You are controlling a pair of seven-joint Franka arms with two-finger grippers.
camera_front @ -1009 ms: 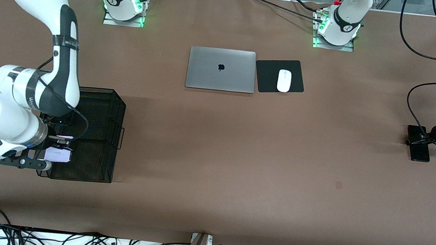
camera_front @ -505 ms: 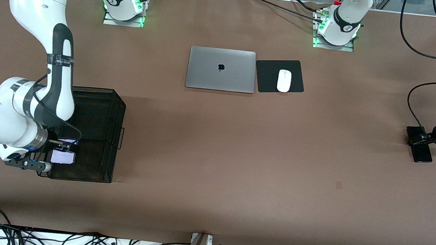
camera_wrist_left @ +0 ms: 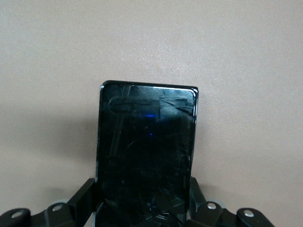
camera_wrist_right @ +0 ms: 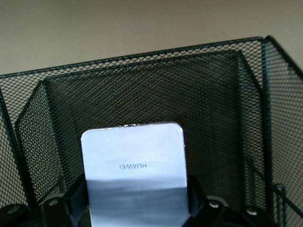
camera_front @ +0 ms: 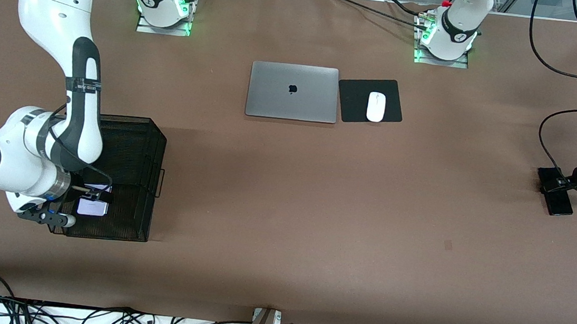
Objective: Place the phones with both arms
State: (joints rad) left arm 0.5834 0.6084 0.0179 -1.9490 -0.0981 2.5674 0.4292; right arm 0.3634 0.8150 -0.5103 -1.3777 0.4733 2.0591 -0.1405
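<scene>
At the right arm's end of the table stood a black mesh basket (camera_front: 130, 178), and the right gripper (camera_front: 88, 200) hung over its inside with its fingers clamped on the edges of the white-lavender phone (camera_wrist_right: 134, 177). That phone was held flat above the basket floor, its lettered back showing in the right wrist view. Toward the left arm's end, the left gripper (camera_front: 564, 186) was down at the table surface, its fingers closed against both long edges of the slim black phone (camera_wrist_left: 146, 156), which lay flat on the brown table (camera_front: 315, 212). Near the arm bases sat a closed silver laptop (camera_front: 292, 92), and just beside it a white mouse (camera_front: 376, 107) on a black mouse pad (camera_front: 352, 102).
</scene>
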